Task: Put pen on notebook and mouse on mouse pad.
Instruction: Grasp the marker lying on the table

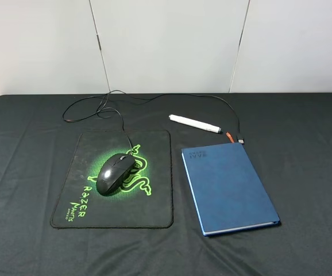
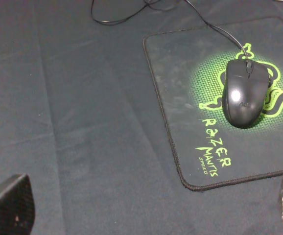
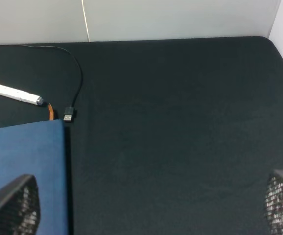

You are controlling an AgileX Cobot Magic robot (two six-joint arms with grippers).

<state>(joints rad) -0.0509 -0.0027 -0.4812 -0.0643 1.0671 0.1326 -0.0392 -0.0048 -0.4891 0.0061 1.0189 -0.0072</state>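
The glossy black mouse rests on the green logo of the black mouse pad. On the cloth just beyond the far end of the blue notebook lies the white pen, apart from the cover. My left gripper hangs open above the cloth by the pad's near left corner. Over the cloth at the notebook's right side, my right gripper is open too. Neither arm shows in the exterior high view.
The mouse's thin cable loops behind the pad and runs right to a USB plug beside the orange ribbon. Black cloth covers the table up to a white wall.
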